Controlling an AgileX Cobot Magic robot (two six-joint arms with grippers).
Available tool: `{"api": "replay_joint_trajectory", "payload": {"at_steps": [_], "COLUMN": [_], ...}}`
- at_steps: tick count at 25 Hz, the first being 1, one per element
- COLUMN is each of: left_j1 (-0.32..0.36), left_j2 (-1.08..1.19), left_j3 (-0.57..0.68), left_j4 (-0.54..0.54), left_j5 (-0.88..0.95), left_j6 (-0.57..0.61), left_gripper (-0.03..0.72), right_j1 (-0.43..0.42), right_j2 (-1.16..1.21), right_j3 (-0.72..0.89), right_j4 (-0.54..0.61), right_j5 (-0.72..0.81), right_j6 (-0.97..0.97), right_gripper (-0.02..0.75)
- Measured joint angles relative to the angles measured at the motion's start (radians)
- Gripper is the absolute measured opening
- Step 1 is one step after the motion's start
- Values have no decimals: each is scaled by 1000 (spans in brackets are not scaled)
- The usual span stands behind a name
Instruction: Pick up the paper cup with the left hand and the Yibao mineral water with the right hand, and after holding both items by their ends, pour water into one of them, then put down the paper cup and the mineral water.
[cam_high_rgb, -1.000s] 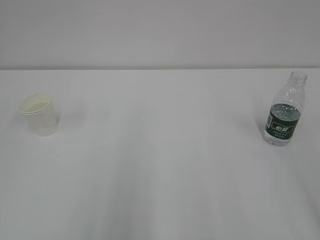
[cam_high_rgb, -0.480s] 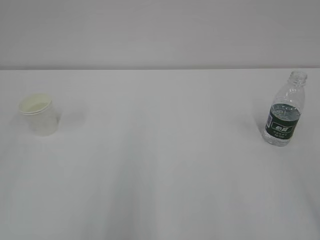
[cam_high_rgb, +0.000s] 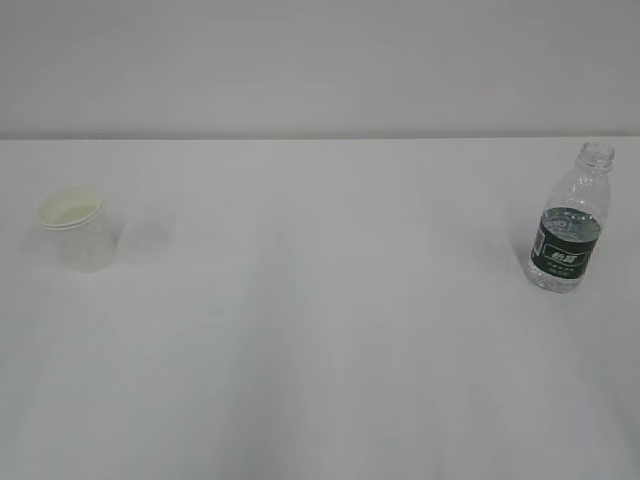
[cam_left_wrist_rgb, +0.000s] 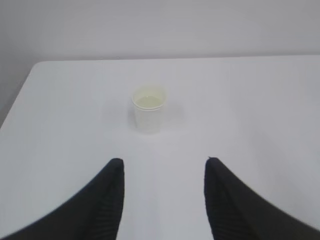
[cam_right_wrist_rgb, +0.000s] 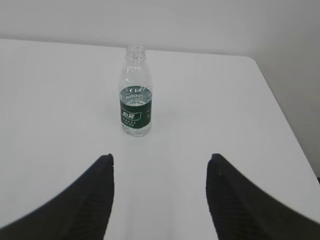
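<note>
A: Right, the exterior view first. The paper cup (cam_high_rgb: 76, 228) stands upright far out on the left of the white tabletop (cam_high_rgb: 320, 330). The Yibao mineral water (cam_high_rgb: 571, 219) stands upright far out on the right, no cap on its neck. The two are well apart, and neither hand is in this shot.

B: And the left wrist view?

A: There the left hand (cam_left_wrist_rgb: 164, 200) shows two dark fingers (cam_left_wrist_rgb: 107, 200) spread wide, with nothing between them. The cup sits beyond the fingertips, roughly in line with the gap and clear of both, its cream inside showing. The tabletop's left edge and rounded far corner are close by.

B: Right wrist view?

A: Much the same picture. The right hand (cam_right_wrist_rgb: 161, 197) is spread wide and holds nothing. The bottle stands upright ahead of it, nearer the line of the left finger (cam_right_wrist_rgb: 95, 200), green label band facing the camera, some water inside. Nothing touches it.
</note>
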Motion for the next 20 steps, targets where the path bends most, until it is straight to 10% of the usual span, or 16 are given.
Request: {"api": "replay_joint_trajectory", "payload": {"at_steps": [20], "left_j1": [0], "left_j2": [-12], "left_j3": [-37], "left_j4": [58], "left_j5": [358], "left_j6": [9], "left_gripper": [337], "right_j1": [0], "right_j2": [-31], "right_j3": [-25], "right_j4": [70], "right_j5": [143], "right_j6": [-26], "right_gripper": [445]}}
